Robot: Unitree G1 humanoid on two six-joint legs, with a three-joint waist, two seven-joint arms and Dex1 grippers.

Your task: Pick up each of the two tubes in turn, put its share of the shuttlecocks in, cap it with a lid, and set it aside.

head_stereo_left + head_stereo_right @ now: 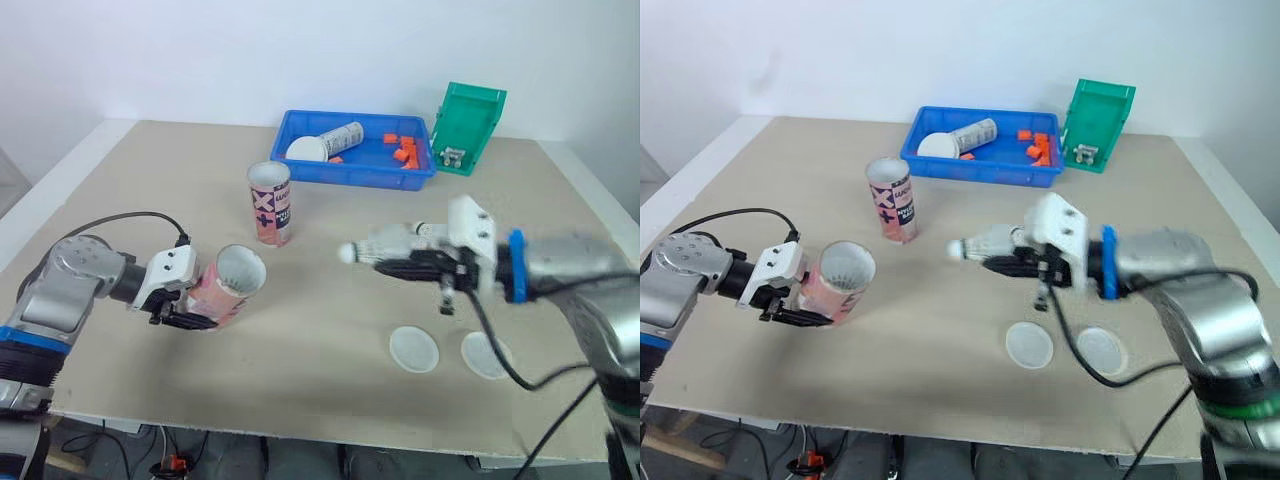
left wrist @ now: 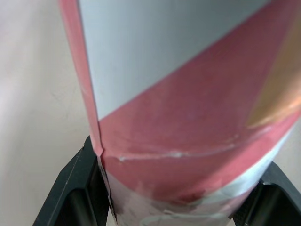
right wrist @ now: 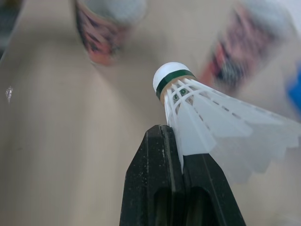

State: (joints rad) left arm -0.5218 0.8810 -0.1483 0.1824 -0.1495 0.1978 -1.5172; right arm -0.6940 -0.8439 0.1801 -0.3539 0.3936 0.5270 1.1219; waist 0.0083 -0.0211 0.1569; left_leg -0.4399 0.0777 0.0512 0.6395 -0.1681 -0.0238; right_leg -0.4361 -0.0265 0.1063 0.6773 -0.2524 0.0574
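Observation:
My left gripper (image 1: pixel 190 318) is shut on a pink and white tube (image 1: pixel 229 284), held tilted low over the table's left side with its open mouth turned toward the right. A second tube (image 1: pixel 271 203) stands upright behind it, open at the top. My right gripper (image 1: pixel 395 266) is shut on a white shuttlecock (image 1: pixel 372 250), cork pointing left toward the held tube, a hand's width away from its mouth. In the right wrist view the shuttlecock (image 3: pixel 202 113) sits pinched at its skirt. Two round white lids (image 1: pixel 414 349) (image 1: pixel 486 354) lie flat below my right arm.
A blue tray (image 1: pixel 300 170) at the back holds a lying tube (image 1: pixel 330 141) and small orange parts. A green bin (image 1: pixel 471 125) leans beside it on the right. The table's front edge runs close under the lids.

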